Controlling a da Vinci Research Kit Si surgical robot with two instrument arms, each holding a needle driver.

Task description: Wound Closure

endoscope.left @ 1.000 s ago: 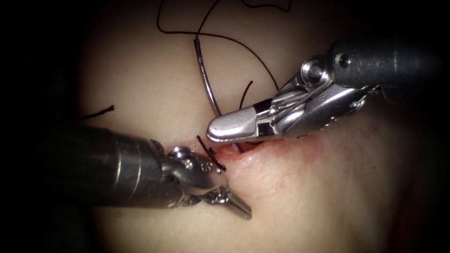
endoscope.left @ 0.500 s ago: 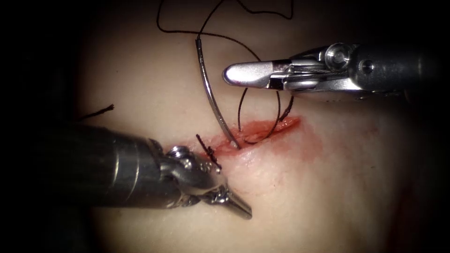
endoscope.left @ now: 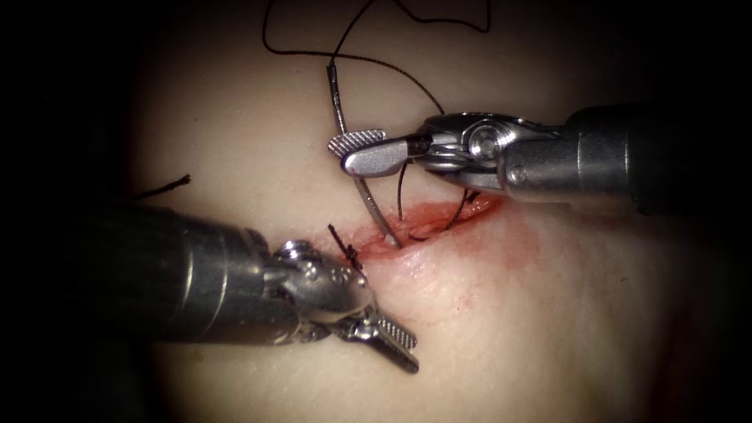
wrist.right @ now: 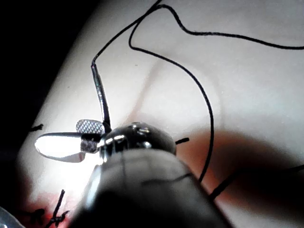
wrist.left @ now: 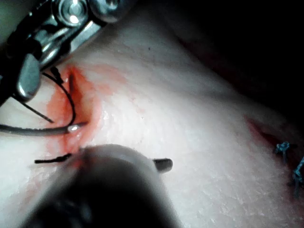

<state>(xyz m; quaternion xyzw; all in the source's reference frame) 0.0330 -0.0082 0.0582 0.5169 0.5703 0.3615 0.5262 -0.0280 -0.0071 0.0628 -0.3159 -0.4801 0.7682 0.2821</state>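
Right pincer (endoscope.left: 356,153) open astride needle (endoscope.left: 348,160)

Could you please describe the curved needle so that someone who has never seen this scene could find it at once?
Start at the red cut across the pale tissue. From its left part a thin grey metal arc rises: the needle, tip sunk in the cut, its middle between the open jaws of the right tool. Unlike the limp black thread, it is stiff, shiny and evenly curved.
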